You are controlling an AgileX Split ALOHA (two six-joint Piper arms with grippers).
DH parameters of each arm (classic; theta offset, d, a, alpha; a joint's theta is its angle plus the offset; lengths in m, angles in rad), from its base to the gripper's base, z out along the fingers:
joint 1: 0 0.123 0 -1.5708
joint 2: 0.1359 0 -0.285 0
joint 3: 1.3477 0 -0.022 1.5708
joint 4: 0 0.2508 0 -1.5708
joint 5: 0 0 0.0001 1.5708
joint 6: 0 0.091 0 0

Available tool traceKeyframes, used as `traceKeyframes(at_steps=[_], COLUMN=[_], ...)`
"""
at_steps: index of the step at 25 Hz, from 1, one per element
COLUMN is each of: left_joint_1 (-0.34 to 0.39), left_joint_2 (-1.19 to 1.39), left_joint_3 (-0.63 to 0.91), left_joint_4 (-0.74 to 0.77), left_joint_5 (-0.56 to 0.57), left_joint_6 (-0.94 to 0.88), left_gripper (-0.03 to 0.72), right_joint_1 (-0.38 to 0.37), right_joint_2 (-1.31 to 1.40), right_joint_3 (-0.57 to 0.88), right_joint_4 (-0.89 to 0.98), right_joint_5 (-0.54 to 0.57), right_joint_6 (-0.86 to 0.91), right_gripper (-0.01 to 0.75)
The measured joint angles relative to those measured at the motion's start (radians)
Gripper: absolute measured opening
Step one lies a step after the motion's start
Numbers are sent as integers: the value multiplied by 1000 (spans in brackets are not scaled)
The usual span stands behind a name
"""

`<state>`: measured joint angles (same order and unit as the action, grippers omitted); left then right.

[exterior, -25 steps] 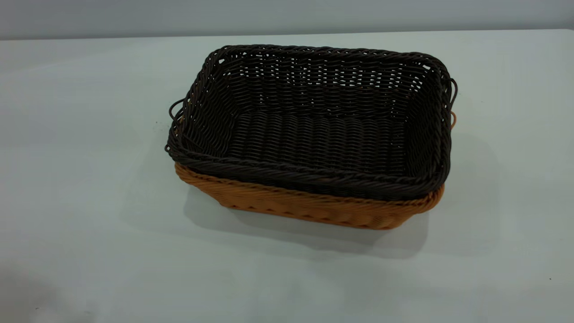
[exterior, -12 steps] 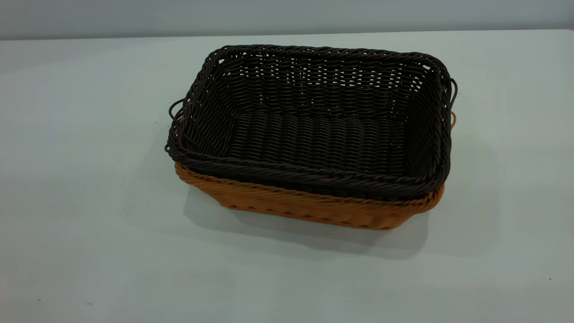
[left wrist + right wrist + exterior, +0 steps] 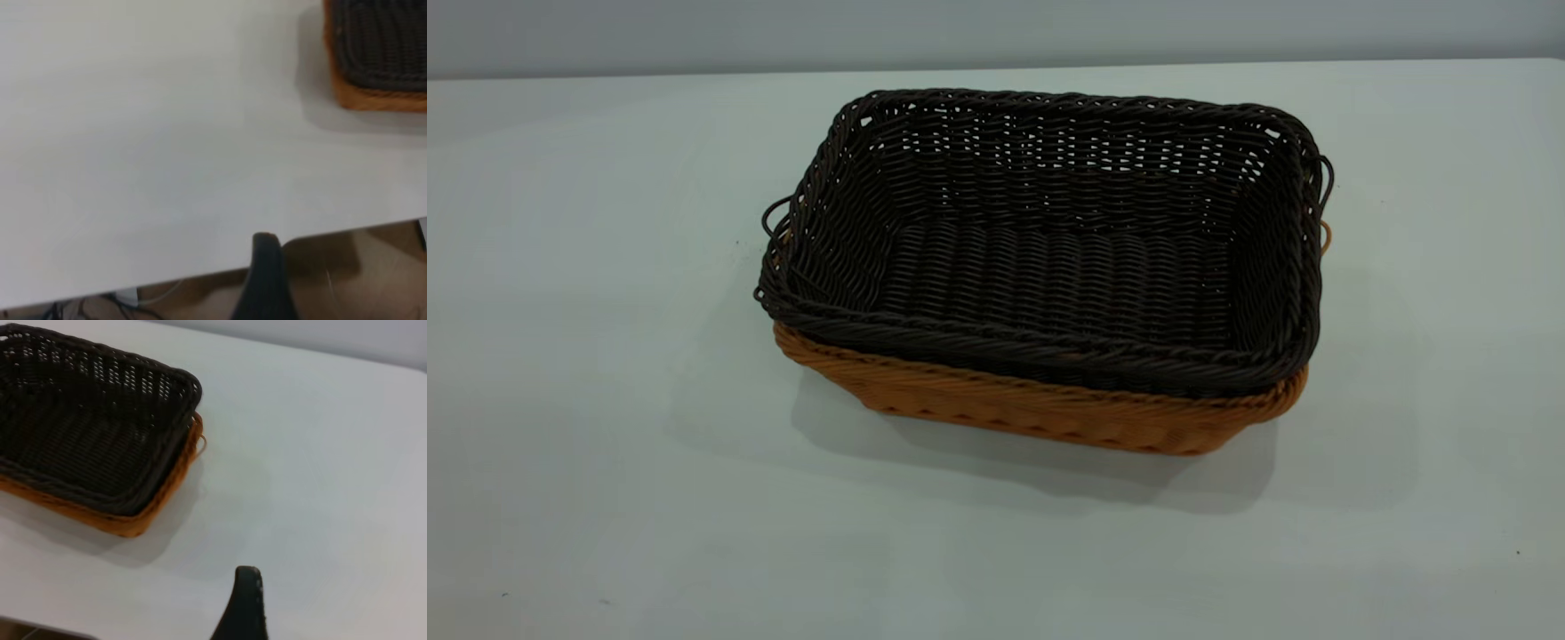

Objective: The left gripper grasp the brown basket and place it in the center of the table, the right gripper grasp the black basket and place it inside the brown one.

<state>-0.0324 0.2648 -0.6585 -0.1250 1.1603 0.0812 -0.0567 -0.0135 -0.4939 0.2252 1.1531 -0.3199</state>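
The black basket (image 3: 1049, 258) sits nested inside the brown basket (image 3: 1049, 413) near the middle of the table (image 3: 587, 373). Only the brown one's rim and lower wall show under it. Neither gripper appears in the exterior view. In the left wrist view my left gripper (image 3: 327, 267) is back at the table's edge, far from the baskets (image 3: 380, 100). One black finger (image 3: 265, 280) shows, with nothing against it. In the right wrist view my right gripper (image 3: 300, 590) hovers over bare table beside the baskets (image 3: 87, 453). One finger (image 3: 245, 607) shows, holding nothing.
The tabletop around the baskets is bare pale grey. In the left wrist view the table's edge (image 3: 200, 270) runs just past the finger, with brown floor and cables below it. A grey wall (image 3: 996, 31) stands behind the table.
A faint shadow at the table's front left corner has faded away. The nested baskets have not moved.
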Motion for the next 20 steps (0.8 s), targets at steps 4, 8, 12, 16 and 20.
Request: traceKeyframes(at_steps=[4, 8, 12, 16, 20], left_joint_1=[0, 0, 0, 0, 0], left_joint_2=[-41, -75, -98, -102, -102], left_joint_3=[85, 144, 165, 170, 170], left_joint_4=[9, 17, 50, 114, 125], left_joint_5=[0, -12, -47, -54, -54], left_joint_6=[-15, -16, -19, -68, -81], left_gripper=[534, 534, 534, 534, 534], right_joint_1=[61, 77, 77, 77, 77], right_joint_2=[-2, -2, -2, -2, -2], right_joint_3=[12, 12, 13, 13, 13], right_joint_4=[2, 6, 12, 14, 15], right_joint_5=[-3, -3, -3, -4, -4], right_joint_6=[-4, -4, -4, -5, -6], right_gripper=[593, 593, 593, 593, 593])
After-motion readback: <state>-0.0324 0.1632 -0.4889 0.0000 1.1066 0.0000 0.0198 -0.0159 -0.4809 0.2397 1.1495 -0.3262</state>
